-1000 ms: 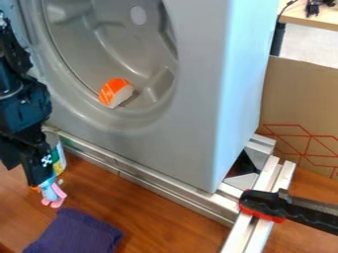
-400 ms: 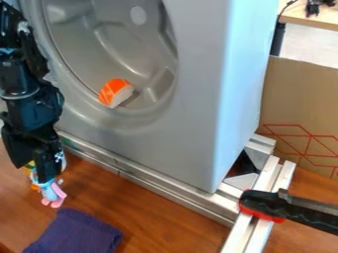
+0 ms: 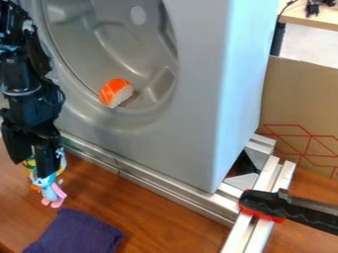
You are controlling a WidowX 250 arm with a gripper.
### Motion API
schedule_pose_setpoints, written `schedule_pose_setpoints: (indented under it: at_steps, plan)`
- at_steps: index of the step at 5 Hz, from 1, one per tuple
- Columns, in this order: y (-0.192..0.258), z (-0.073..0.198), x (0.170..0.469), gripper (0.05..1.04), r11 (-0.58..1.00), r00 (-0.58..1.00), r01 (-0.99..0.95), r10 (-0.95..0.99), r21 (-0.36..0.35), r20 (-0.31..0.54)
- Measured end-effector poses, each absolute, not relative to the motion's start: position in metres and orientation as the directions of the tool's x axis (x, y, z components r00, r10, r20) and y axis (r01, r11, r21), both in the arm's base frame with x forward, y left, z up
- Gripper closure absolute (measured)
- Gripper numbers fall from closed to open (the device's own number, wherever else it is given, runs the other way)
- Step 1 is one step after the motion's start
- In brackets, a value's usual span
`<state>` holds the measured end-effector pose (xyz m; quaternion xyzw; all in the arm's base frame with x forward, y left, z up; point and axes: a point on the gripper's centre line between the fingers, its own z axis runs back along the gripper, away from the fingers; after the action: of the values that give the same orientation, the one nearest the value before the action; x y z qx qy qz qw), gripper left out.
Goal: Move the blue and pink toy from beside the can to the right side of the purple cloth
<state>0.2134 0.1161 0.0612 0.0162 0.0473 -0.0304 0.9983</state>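
And there it was, the black gripper [image 3: 45,174], hanging low over the wooden desk [image 3: 161,220] in front of the grey shell [image 3: 194,94], off toward the shell's left end as I saw it! Right at its tip stood the little figurine [image 3: 51,190], pale blue on top and pink below, upright on the wood, in front of that same shell. Was the gripper wide or narrow? From where I stood I could not tell, nor whether it had any hold on the figurine's top. Partly hidden behind the gripper, nearer the shell, was a container [image 3: 62,163].

Out in front of the shell, just nearer me than the figurine, lay a dark purple cloth [image 3: 76,234]. And inside the shell's round hollow, what a sight: an orange-and-white piece [image 3: 115,93], striped on top (it looked like toy sushi to me), resting low in the curve!

Along the shell's foot ran a metal rail [image 3: 148,179]. By its right front corner, a black-and-red clamp [image 3: 263,206] sat across more metal bars [image 3: 269,184]. Right of the shell and farther back stood a cardboard panel [image 3: 300,101] with red lines, and beyond it a pale table [image 3: 316,19].
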Motion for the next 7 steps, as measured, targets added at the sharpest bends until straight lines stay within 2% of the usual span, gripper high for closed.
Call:
schedule_pose_setpoints:
  at_steps: [3,4,5,6,7]
  plan:
    - [0.128,0.041,0.212,0.085,0.999,0.992,0.019,-0.014,0.034,-0.129]
    - [0.131,0.033,0.213,0.085,1.0,0.991,0.006,-0.004,0.015,-0.137]
    - [0.126,0.027,0.216,0.085,0.999,0.993,0.034,-0.038,-0.039,-0.112]
    - [0.128,0.025,0.22,0.137,0.999,0.993,0.033,-0.036,-0.037,-0.108]
    - [0.129,0.022,0.22,0.39,0.998,0.992,0.037,-0.041,-0.041,-0.122]
